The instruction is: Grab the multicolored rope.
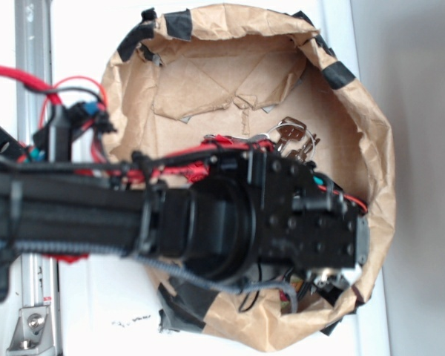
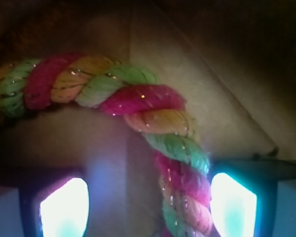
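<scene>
Wrist view shows me the multicolored rope arching across brown paper and running down between my gripper fingers, which stand wide, rope nearer one.

I find no readable text, label, brand, number or sign in either view (the wrist camera is too close and blurred for lettering), and the brown paper bag with its black tape patches carries no print.
</scene>
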